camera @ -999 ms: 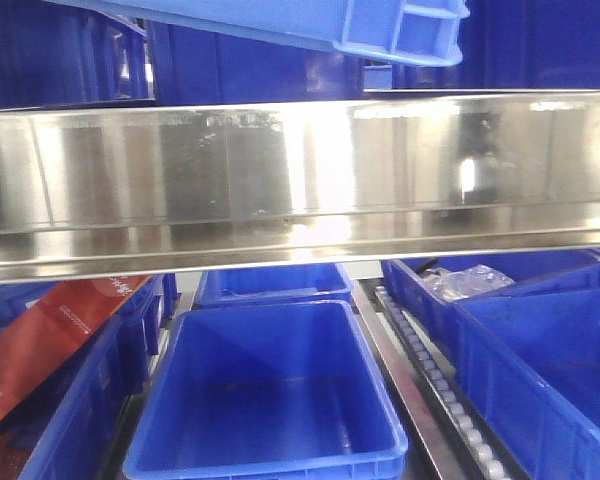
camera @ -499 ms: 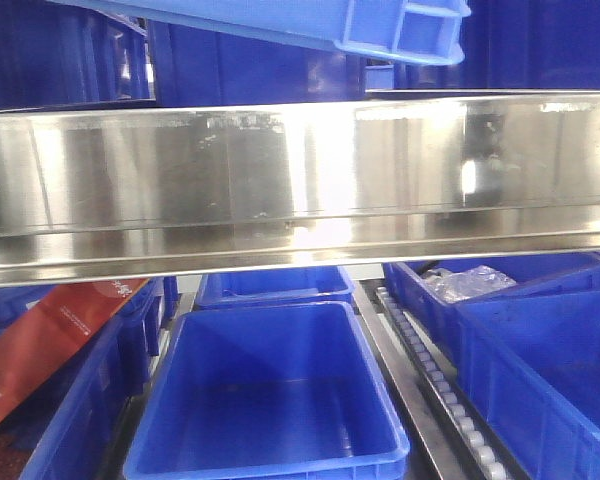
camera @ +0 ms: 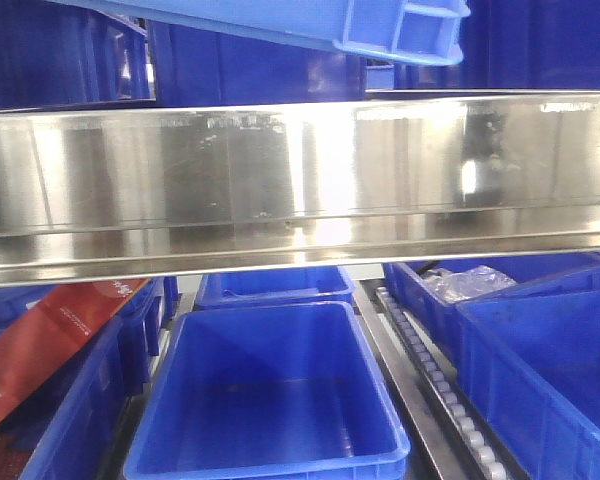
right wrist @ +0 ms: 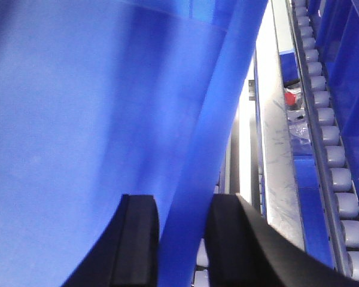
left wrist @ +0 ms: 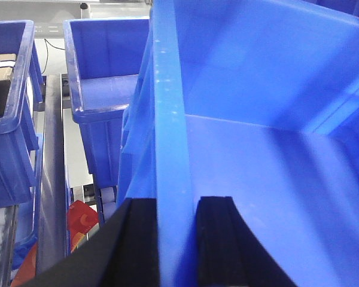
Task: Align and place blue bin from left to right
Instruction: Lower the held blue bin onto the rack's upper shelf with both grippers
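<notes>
**Blue bin held aloft, hardly anything changed**

Over the last second only a hair's shift is seen in the blue bin (camera: 400, 30). It's kept up above the steel shelf rail (camera: 300, 180), so set-down is judged not yet begun. One wall is pinched by the left gripper (left wrist: 178, 206), another by the right gripper (right wrist: 179, 206). The long axis is laid left-right, with the handle end pointed right and dipped slightly.

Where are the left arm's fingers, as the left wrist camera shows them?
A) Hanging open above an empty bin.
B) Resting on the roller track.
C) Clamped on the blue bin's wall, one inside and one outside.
C: the black fingers straddle the rim of the blue bin, one on each side of its wall.
</notes>
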You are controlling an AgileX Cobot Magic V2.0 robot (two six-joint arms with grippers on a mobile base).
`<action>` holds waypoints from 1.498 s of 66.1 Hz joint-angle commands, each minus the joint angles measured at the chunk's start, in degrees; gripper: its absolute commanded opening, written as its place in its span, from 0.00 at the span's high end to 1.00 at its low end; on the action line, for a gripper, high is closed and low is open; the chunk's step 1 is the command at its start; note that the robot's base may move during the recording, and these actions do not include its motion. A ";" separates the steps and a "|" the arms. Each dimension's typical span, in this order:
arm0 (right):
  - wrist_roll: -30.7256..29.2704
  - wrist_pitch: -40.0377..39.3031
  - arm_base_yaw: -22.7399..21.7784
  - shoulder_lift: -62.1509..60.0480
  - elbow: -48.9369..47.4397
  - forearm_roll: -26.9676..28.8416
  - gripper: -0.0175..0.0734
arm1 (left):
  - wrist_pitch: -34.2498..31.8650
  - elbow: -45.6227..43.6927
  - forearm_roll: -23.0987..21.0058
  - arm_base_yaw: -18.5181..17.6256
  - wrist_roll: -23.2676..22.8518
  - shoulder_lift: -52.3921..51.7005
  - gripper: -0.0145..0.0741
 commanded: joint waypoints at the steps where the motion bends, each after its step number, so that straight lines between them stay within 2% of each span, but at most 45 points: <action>1: -1.99 -3.44 0.12 -1.40 -1.13 0.27 0.88 | -12.05 -1.06 -0.78 -0.12 -0.22 -1.71 0.96; 29: -1.99 -2.97 0.12 -1.40 -1.13 0.87 0.88 | -12.12 -1.06 -0.89 -0.12 -0.22 -1.71 0.96; 42: -1.99 -2.95 0.01 -1.40 -1.13 0.87 0.88 | -4.31 -1.06 -1.16 -0.12 -0.22 -1.60 0.96; 54: -1.99 -7.02 -0.79 0.11 -1.13 0.87 0.88 | 2.22 -1.06 -2.32 -0.12 -0.22 -0.84 0.96; 74: -3.68 -15.27 -3.92 4.88 -1.17 0.87 0.88 | 6.97 -1.06 -1.74 -0.12 -0.22 3.33 0.96; 84: -4.93 -18.44 -3.92 8.30 -1.75 0.87 0.88 | 7.88 -1.06 -1.74 -0.12 -0.35 6.23 0.96; 99: -5.06 -18.54 -4.15 12.61 -1.75 0.87 0.86 | 8.88 -0.93 -0.24 -0.12 -0.35 8.57 0.95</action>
